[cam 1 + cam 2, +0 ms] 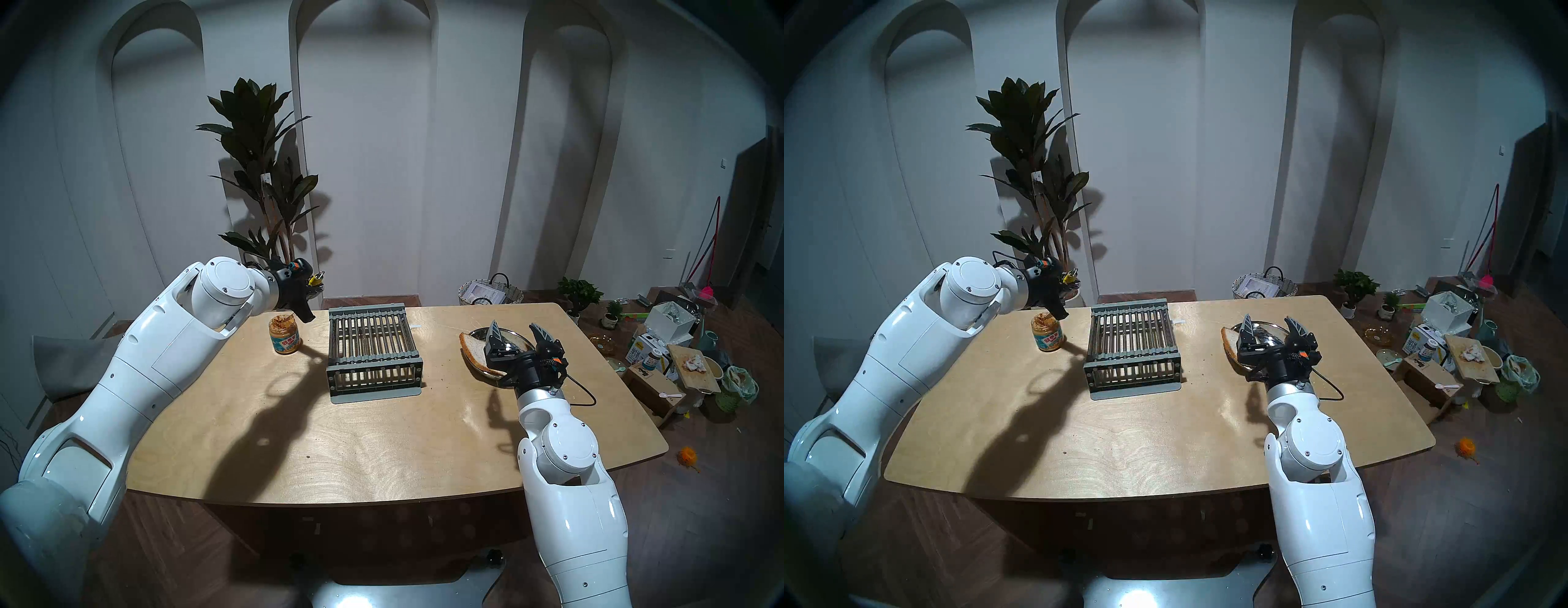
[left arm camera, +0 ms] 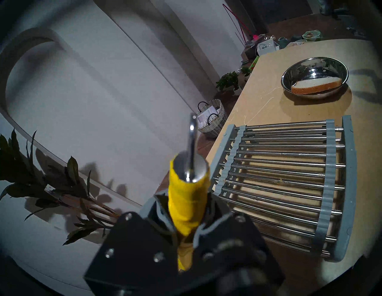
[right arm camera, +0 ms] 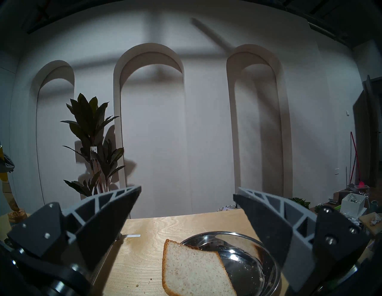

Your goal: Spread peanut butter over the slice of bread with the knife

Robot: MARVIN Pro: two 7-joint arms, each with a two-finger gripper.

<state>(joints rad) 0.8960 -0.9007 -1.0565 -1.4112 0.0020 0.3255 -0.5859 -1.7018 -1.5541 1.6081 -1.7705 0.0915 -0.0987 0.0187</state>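
My left gripper (image 2: 186, 231) pinches the knife (image 2: 189, 198) over the jar (image 1: 284, 335); a skewed dip could topple it. Right gripper (image 3: 187, 208) jaws spread.

So the table (image 1: 382, 446) is a light plywood top with rounded corners, filling the middle of the head view, with dark arm shadows over its left half. Three things sit right on it. At upper left there's an open jar (image 1: 284, 335) with tan paste inside and a blue, white and red label. Dead center toward the far edge is a grey rack (image 1: 373, 352) with steel rods running across it. Over at upper right is a steel dish (image 2: 322, 68), well apart from the rack, with a bread slice (image 2: 314, 85) leaning over its rim. A few dark crumbs (image 1: 308, 457) dot the bare wood in front.
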